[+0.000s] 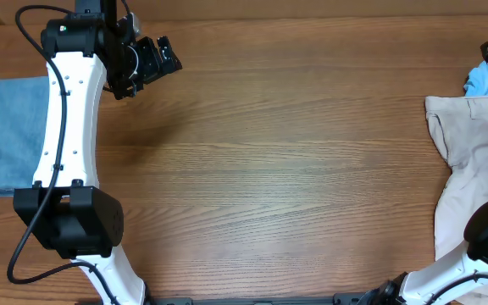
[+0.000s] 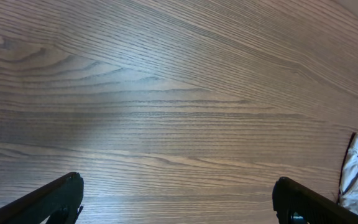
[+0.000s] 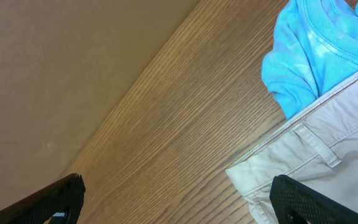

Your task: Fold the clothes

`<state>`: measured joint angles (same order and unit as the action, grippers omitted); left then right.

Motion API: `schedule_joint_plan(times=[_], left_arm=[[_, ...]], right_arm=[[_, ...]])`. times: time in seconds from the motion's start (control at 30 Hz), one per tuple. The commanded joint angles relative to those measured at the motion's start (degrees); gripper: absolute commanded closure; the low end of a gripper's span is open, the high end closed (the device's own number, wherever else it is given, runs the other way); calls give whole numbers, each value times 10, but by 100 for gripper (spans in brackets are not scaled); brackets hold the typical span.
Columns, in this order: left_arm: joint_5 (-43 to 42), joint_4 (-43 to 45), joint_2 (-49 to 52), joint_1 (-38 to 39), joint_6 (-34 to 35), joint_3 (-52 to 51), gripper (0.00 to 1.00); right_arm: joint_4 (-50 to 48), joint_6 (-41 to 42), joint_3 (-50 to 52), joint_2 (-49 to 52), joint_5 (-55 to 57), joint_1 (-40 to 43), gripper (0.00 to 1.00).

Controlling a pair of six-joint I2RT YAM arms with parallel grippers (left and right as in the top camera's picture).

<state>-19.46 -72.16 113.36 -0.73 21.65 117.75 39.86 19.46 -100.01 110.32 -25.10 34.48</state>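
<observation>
Two robot arms reach over a wooden table (image 1: 295,169) with clothes at both ends.
Folded blue denim (image 1: 11,131) lies at the left edge, its long axis running front to back, with the left arm (image 1: 70,127) crossing above its inner side. Cream trousers (image 1: 473,161) sprawl at the right edge with the waistband at the far end, touching a bright blue garment (image 1: 484,80). The left gripper (image 2: 178,180) and right gripper (image 3: 176,186) both gape wide, holding nothing.

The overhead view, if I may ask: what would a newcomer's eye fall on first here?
Probably the crumpled cream trousers at the right edge of the view, with a bright blue garment bunched just above them. Next, the neatly folded blue cloth at the far left, partly hidden by the left arm, and the wide bare wooden table between.
</observation>
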Motion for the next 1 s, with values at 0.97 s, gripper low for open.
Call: schedule_joint_plan(times=[0.97], left_arm=[[6, 2, -7, 1, -7, 5, 0]], right_arm=[[10, -2, -1, -482, 0, -385, 0]])
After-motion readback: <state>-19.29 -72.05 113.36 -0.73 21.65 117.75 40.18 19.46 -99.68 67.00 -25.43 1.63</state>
